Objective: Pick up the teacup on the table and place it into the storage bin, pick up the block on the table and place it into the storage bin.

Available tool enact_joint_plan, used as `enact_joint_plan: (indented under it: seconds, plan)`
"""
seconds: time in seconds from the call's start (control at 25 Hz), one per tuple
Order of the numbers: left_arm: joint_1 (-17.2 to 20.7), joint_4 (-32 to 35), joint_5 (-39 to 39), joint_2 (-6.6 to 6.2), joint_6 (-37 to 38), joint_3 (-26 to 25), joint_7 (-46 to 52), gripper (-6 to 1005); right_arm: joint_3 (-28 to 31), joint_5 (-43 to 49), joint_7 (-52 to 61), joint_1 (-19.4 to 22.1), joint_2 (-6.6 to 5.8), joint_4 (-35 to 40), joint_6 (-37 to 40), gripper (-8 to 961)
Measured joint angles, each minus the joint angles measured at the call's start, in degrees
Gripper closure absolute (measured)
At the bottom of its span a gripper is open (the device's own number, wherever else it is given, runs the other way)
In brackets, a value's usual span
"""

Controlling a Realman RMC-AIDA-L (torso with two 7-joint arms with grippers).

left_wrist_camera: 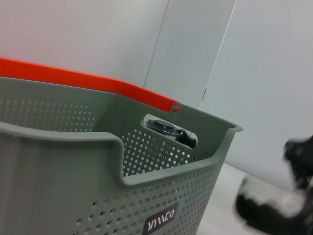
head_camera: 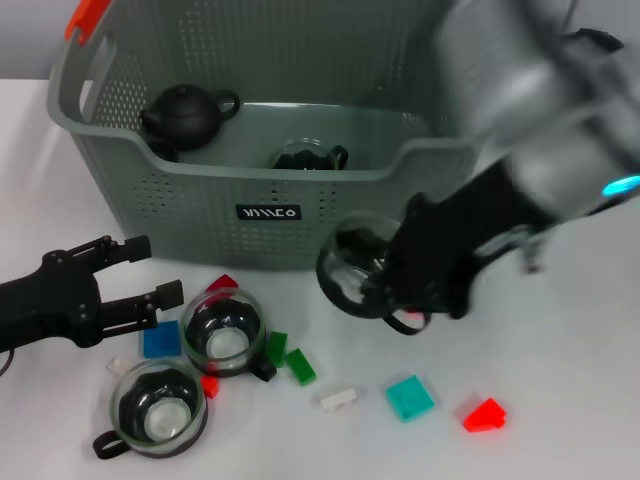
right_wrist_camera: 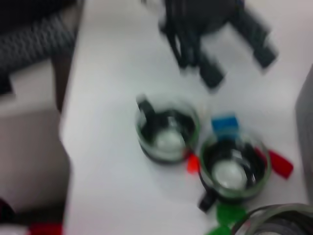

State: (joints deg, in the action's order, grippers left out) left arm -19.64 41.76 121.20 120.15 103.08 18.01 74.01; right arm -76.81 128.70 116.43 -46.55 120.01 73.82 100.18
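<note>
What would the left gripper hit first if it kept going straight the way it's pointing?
Probably the storage bin. The left gripper, open, points above the near teacup toward it, with a blue block just beside that line.

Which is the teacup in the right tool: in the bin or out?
Out: the right tool holds the glass teacup in front of the storage bin's wall.

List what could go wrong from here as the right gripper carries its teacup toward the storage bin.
1. The right gripper holds a glass teacup low in front of the storage bin; unless lifted, the cup may strike the front wall.
2. A teapot and another teacup already sit inside, so a hard drop could knock glass together.
3. The left gripper hangs open beside two table teacups, which a sweep could topple.
</note>
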Motion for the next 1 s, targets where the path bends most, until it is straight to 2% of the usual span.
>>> enact_joint_plan:
  seconds: [0.16,0.32,0.4,0.48,0.64,0.76,0.84,1.0]
  plan:
    - [-0.1,0.0,0.0,0.0,0.0,0.0,0.0,140,14.8,-10.0,-3.8,1.3,-1.09,-0.6,12.4,895]
    - [-0.5,-0.1,0.0,0.0,0.1,0.1,0.0,140,18.7,-26.9,-6.4,5.7,-4.39,-4.2,13.4,895]
    - [-0.7,-0.1,0.0,0.0,0.3,0.1,0.0,140,21.2,-33.0,-7.9,7.0,-5.09,-6.4,13.1,895]
    - [-1.0,-0.1,0.0,0.0,0.5,0.1,0.1,140,26.0,-36.3,-9.8,7.7,-4.58,-7.7,12.6,895]
    - [-1.2,-0.1,0.0,0.0,0.7,0.1,0.1,140,34.9,-41.9,-12.7,7.8,-2.1,-10.1,8.0,896]
    - [-1.3,-0.2,0.0,0.0,0.7,0.1,0.3,140,36.1,-43.6,-12.8,7.4,-0.73,-10.6,-1.0,896]
    - [-1.2,0.0,0.0,0.0,0.7,0.1,1.0,139,33.8,-41.8,-11.4,6.2,-0.8,-10.4,-7.4,896]
    - [-1.1,0.2,0.0,0.0,0.9,0.1,2.1,139,26.1,-32.0,-3.2,0.2,-3.44,-11.4,-18.5,896]
